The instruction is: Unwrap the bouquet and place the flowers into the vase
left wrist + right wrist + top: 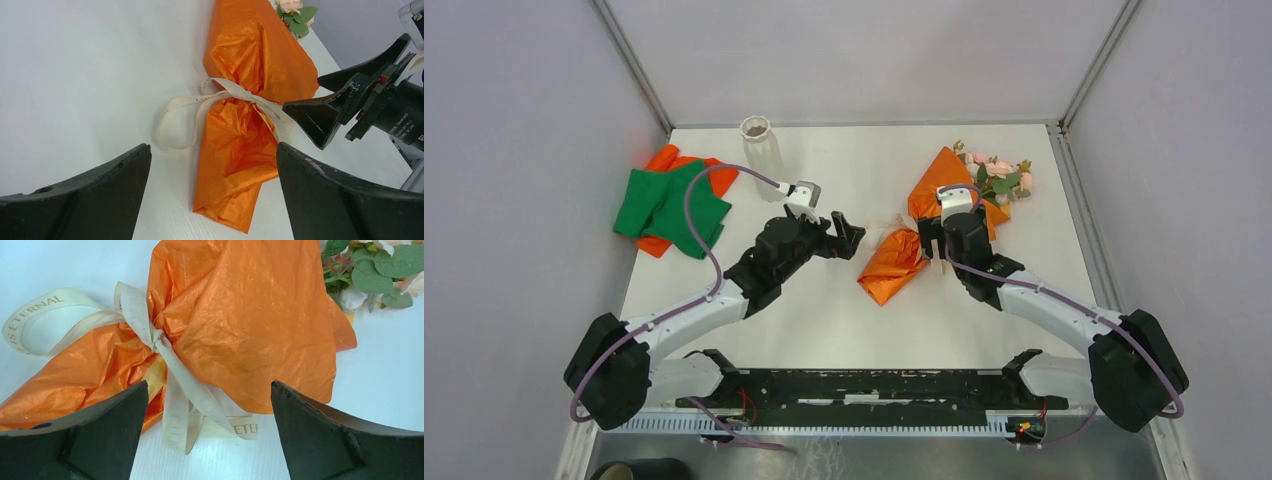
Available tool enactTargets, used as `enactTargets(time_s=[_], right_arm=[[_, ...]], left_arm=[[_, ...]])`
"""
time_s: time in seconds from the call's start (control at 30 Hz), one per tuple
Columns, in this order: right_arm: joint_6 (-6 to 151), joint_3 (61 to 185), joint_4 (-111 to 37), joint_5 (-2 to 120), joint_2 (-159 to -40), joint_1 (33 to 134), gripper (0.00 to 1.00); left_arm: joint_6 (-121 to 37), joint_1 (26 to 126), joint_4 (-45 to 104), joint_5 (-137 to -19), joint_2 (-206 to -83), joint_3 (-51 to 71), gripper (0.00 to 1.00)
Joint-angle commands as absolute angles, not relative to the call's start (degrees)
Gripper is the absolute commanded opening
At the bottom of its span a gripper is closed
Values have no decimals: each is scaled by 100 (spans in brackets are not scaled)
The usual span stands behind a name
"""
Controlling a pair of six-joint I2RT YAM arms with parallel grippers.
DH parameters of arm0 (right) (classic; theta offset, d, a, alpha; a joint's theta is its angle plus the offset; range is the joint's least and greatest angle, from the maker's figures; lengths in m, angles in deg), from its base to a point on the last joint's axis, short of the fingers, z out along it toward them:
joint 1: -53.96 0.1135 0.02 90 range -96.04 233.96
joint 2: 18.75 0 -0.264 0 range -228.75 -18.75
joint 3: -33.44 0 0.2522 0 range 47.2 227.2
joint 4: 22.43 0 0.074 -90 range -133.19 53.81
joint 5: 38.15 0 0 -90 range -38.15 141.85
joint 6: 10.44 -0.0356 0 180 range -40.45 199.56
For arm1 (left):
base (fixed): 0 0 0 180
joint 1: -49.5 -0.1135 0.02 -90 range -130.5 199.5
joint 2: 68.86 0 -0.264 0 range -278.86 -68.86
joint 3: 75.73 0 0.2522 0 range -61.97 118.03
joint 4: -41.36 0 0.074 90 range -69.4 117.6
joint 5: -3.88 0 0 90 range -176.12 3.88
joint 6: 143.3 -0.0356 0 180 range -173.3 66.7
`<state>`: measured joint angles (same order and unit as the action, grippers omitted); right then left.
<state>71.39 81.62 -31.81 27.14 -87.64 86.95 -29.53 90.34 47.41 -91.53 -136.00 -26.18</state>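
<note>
The bouquet (892, 264) lies on the table right of centre, its shiny orange paper (250, 55) (250, 325) pinched at the middle by a tied cream ribbon (220, 92) (155, 340). Pink flowers (1001, 176) with green leaves (372, 272) stick out of its far right end. My left gripper (852, 235) (212, 147) is open, just left of the bouquet's lower end, facing it. My right gripper (932, 240) (209, 384) is open right over the ribbon's loose ends, holding nothing. The whitish ribbed vase (760, 150) stands upright at the back, left of centre.
A green cloth on an orange cloth (669, 205) lies crumpled at the left edge of the white table (824, 310). Grey walls close in the back and both sides. In the left wrist view, the right gripper (320, 100) shows at the right, close to the ribbon knot.
</note>
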Motion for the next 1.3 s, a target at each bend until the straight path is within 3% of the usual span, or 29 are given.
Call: enactTargets(time_s=[0.0, 0.27, 0.83, 1.27], right_arm=[[6979, 8440, -3254, 2410, -8764, 8703, 98], [5834, 8105, -3582, 1074, -8454, 8624, 93], [5398, 7818, -2711, 2128, -9620, 8048, 93], [6069, 9444, -2895, 2079, -11324, 7949, 94]], left_arm=[[-2797, 9000, 4905, -9080, -13666, -2594, 100], [-2335, 8792, 4625, -9235, -14296, -2359, 100], [-1930, 9133, 5470, -9161, -16978, -1851, 100], [-1707, 11117, 5569, -9635, -18307, -1093, 100]])
